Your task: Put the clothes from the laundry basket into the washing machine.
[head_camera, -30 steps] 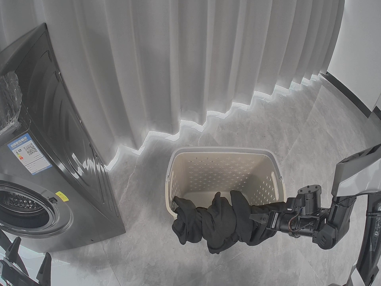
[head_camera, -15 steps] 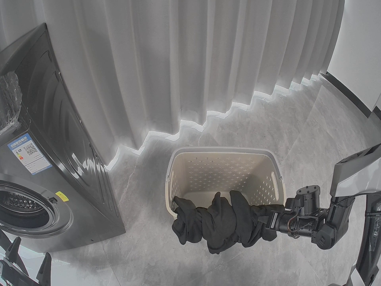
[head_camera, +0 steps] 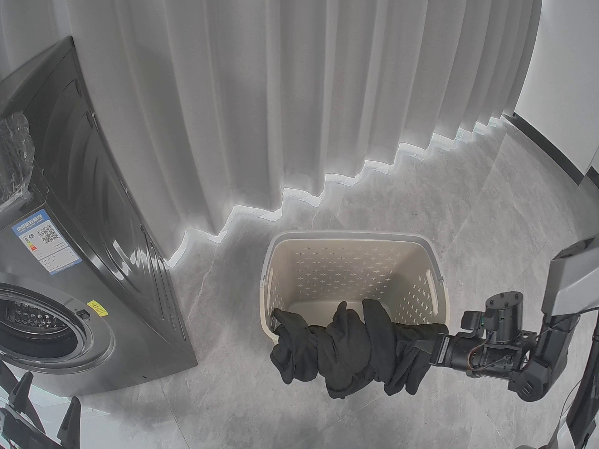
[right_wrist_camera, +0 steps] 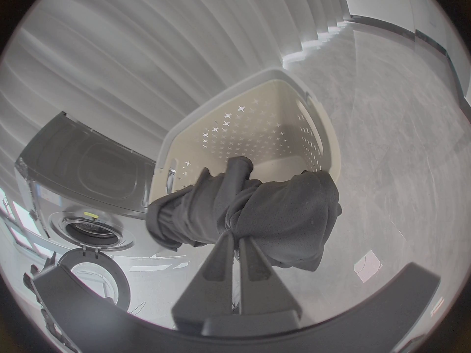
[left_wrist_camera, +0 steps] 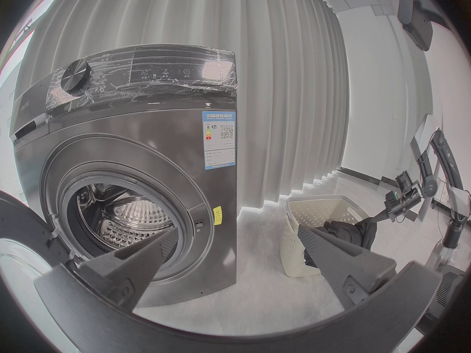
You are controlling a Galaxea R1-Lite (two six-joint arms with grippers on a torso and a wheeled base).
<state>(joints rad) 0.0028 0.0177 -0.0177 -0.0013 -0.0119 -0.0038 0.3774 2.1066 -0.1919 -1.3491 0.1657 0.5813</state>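
Note:
A black garment [head_camera: 349, 350] hangs bunched over the near rim of the cream laundry basket [head_camera: 352, 244] on the floor. My right gripper [head_camera: 429, 348] is at the garment's right end, shut on the cloth; its wrist view shows the fingers pinched on the garment [right_wrist_camera: 274, 212] at the gripper [right_wrist_camera: 237, 236], with the basket [right_wrist_camera: 245, 123] behind. The grey washing machine [head_camera: 68, 244] stands at the left with its round drum opening [head_camera: 34, 332] exposed. Low and in front of the machine, my left gripper [head_camera: 40, 406] is open and empty; from its wrist view the gripper [left_wrist_camera: 235, 234] faces the drum [left_wrist_camera: 122, 216].
White curtains [head_camera: 299, 82] hang behind the basket and machine. The machine's door [right_wrist_camera: 98, 280] is swung open. Bare grey floor [head_camera: 231, 400] lies between machine and basket and stretches to the right. A dark-skirted wall [head_camera: 561, 95] runs along the far right.
My right gripper has shut on the garment's right end and risen a little. The rest of the garment still hangs on the basket rim. The left arm has not moved.

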